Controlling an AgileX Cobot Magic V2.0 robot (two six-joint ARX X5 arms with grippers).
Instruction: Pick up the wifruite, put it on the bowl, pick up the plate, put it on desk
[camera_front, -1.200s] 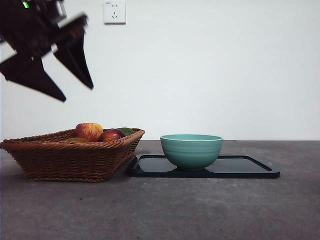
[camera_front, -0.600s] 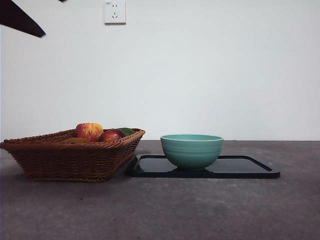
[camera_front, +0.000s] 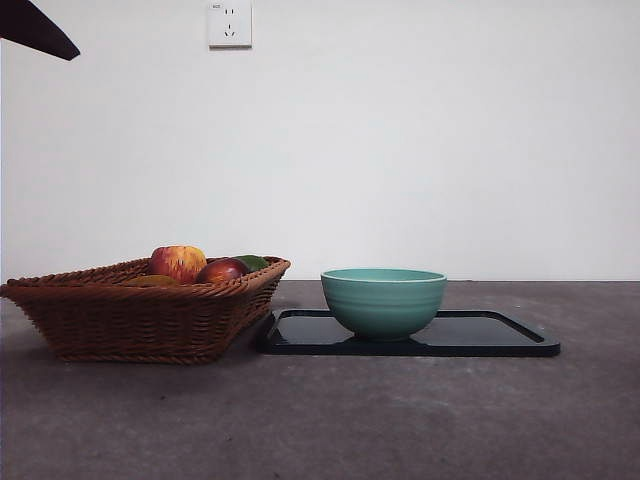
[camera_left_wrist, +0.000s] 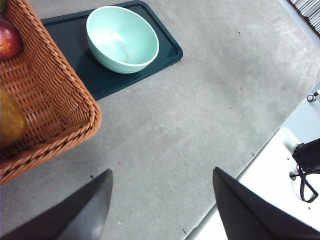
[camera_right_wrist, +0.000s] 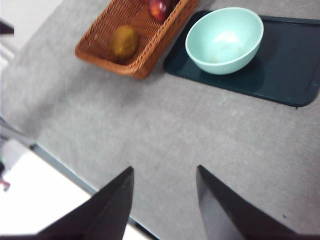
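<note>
- Behind everything in the front view is a plain white wall with a socket plate (camera_front: 229, 24) high up; below it the grey-brown surface (camera_front: 330, 420) runs across. A wicker basket (camera_front: 140, 315) stands at the left with a red-yellow apple (camera_front: 178, 262), a dark red fruit (camera_front: 222, 270) and a green fruit (camera_front: 254, 262) showing over its rim. Just beside it a glossy black tray (camera_front: 480, 337) carries the teal bowl (camera_front: 383, 301). Only a black tip (camera_front: 35, 27) of an arm shows at the top left corner.
- Left wrist view: the left gripper (camera_left_wrist: 160, 210) hangs over bare surface near the basket's corner, its fingers (camera_left_wrist: 87, 210) spread wide and holding nothing. The bowl sits empty at one end of the tray, close to the basket. An olive-brown fruit, the wifruite (camera_left_wrist: 9, 122), lies inside the basket at the picture's edge.
- Right wrist view: the right gripper (camera_right_wrist: 164, 205) hangs high above bare surface near the table's edge, fingers apart and empty. The wifruite lies in the basket, apart from the dark red fruit, and the empty bowl rests on the tray next to the basket.
</note>
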